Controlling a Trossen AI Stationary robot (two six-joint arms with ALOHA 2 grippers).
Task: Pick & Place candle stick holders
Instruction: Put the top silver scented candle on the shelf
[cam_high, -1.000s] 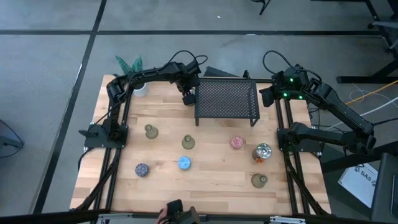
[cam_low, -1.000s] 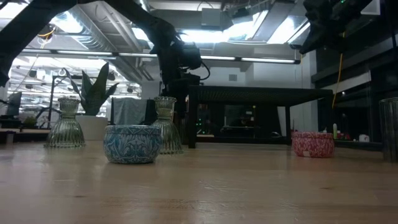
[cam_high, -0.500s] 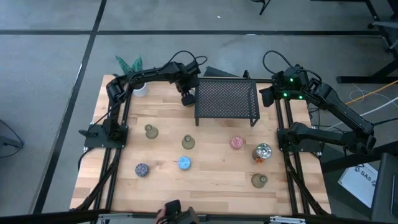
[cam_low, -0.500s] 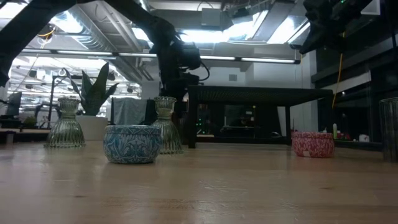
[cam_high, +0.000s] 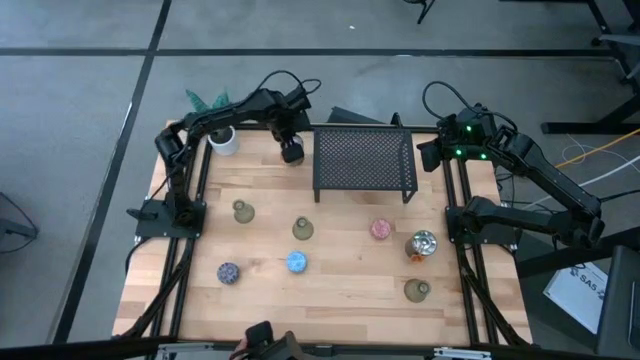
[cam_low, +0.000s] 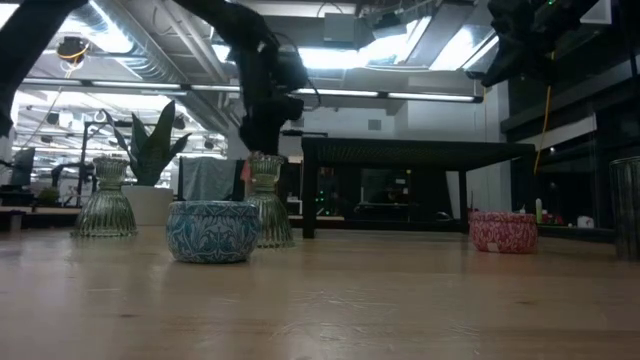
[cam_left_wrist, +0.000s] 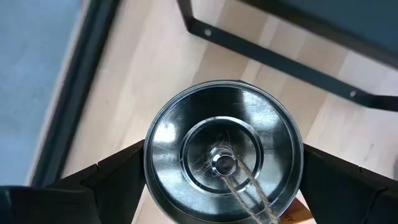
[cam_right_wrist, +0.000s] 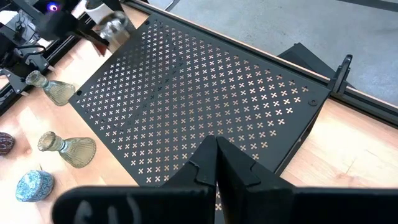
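Observation:
My left gripper (cam_high: 291, 152) is shut on a silvery round candle holder (cam_left_wrist: 224, 155) with an orange accent, above the table just left of the black mesh rack (cam_high: 363, 160). My right gripper (cam_right_wrist: 216, 148) is shut and empty above the rack's far right corner. On the table stand three olive glass holders (cam_high: 241, 211) (cam_high: 302, 229) (cam_high: 417, 290), a blue one (cam_high: 296, 262), a purple-speckled one (cam_high: 228, 272), a pink one (cam_high: 380, 229) and a second silvery one (cam_high: 423, 243). My left gripper pinches the silvery holder between its two fingers, one on each opposite side of its round wall (cam_left_wrist: 148, 163). The fingers come from above, pointing down. The holder sits upright with its open top toward the wrist, lifted clear of the table.
A white pot with a green plant (cam_high: 222, 138) stands at the far left corner, close to my left arm. The rack fills the far middle of the table. Bare wood lies between the rack and the row of holders.
My left gripper has gone toward the table's left edge, away from the rack's left end, carrying the silvery holder with it. My right arm has kept still.

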